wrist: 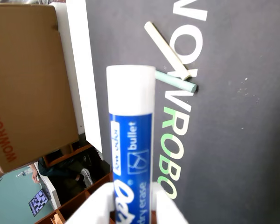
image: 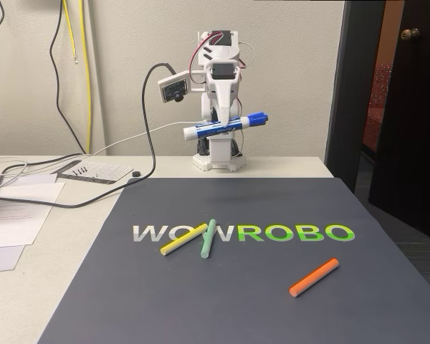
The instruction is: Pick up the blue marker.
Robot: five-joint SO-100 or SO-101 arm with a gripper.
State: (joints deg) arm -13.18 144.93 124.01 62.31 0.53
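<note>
Already the pick looks done: in the fixed view the gripper [image: 222,126] is clamped on the blue marker [image: 226,126], holding it crosswise high above the dark mat [image: 222,301]. Next, I judge, it need only hold steady. Below lie a yellow stick [image: 183,239], a green stick [image: 208,239] and an orange stick [image: 314,277], none obstructing. Seen from the wrist view, the marker's barrel [wrist: 130,140] sits between both white fingers [wrist: 170,210].
</note>
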